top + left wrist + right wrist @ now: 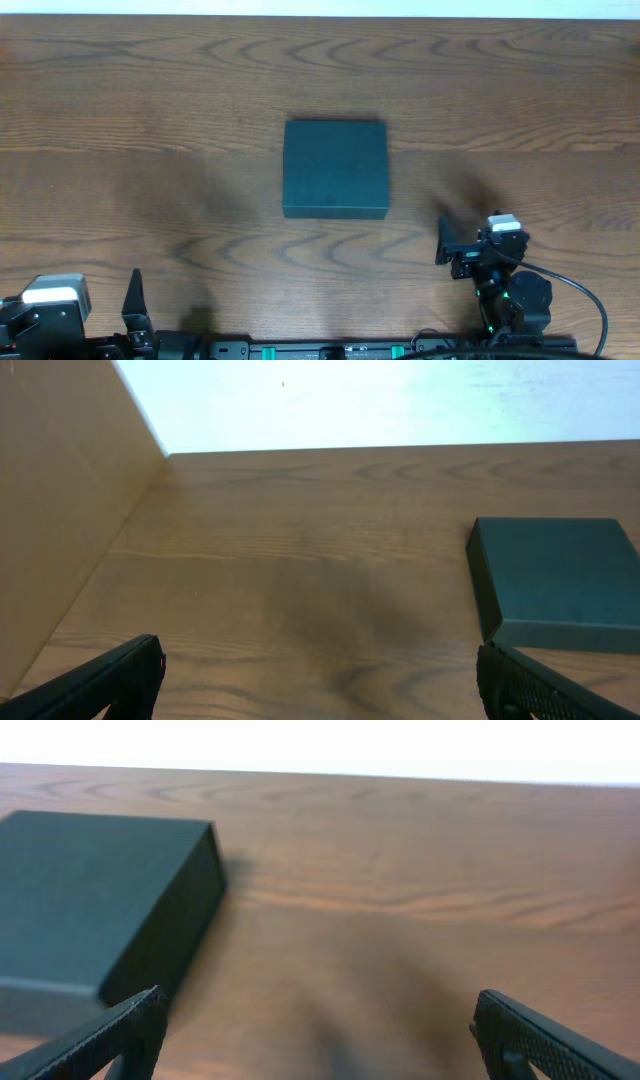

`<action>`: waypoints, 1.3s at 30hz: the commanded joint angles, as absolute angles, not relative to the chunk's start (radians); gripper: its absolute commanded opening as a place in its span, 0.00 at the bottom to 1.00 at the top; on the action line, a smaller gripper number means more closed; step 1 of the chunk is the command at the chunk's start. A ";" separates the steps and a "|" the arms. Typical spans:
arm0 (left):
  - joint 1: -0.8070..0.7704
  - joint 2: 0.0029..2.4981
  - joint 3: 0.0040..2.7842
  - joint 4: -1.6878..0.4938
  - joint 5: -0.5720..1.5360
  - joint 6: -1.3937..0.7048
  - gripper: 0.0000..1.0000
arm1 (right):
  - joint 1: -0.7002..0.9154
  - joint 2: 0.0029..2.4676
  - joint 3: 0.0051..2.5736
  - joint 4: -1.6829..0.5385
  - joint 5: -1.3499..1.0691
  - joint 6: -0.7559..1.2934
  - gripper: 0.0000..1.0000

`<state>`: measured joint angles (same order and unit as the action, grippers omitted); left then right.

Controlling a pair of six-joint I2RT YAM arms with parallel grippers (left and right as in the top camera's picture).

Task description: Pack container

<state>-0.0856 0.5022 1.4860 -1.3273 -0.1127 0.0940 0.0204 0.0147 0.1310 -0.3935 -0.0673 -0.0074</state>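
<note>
- The left gripper (320,658) hangs low over bare wood at the near left of the table (150,120). Its fingers (110,680) are spread wide with nothing between them.
- The right gripper (318,1005) sits at the near right, close to the tabletop. Its jaws are also parted wide and hold nothing.
- In the overhead view the right arm is near the box's near right corner without touching it. The left arm is well apart from the box.
- The container (334,168) lies flat near the middle of the table, beyond both grippers and between them from side to side.
- Its outline is close to square, so I cannot tell which way the long axis runs. Its edges run square with the table's edges.
- The lid (90,900) is down and flush, so whatever is inside is hidden. I cannot tell which side carries the hinge.
- Its dark blue-green surfaces look plain and matte in all three views.
- Farther out there is only wood grain up to the far edge. In the left wrist view a tan side panel (60,510) rises along the left border.
</note>
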 commanded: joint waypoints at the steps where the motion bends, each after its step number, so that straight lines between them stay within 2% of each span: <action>1: -0.081 0.504 1.488 -1.324 -0.124 0.092 0.98 | 0.010 0.005 0.121 -0.314 0.043 -0.084 0.99; 7: -0.081 0.504 1.488 -1.324 -0.124 0.092 0.98 | 0.010 0.005 0.121 -0.064 0.078 -0.084 0.99; 21: -0.081 0.504 1.488 -1.324 -0.124 0.093 0.98 | 0.010 0.005 0.009 -0.070 0.078 -0.084 0.99; 39: -0.081 0.504 1.488 -1.324 -0.124 0.092 0.98 | 0.010 0.005 0.006 -0.065 0.078 -0.084 0.99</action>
<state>-0.0856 0.5022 1.4860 -1.3270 -0.1127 0.0940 0.0204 0.0113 0.0101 -0.0658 0.0681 -0.0704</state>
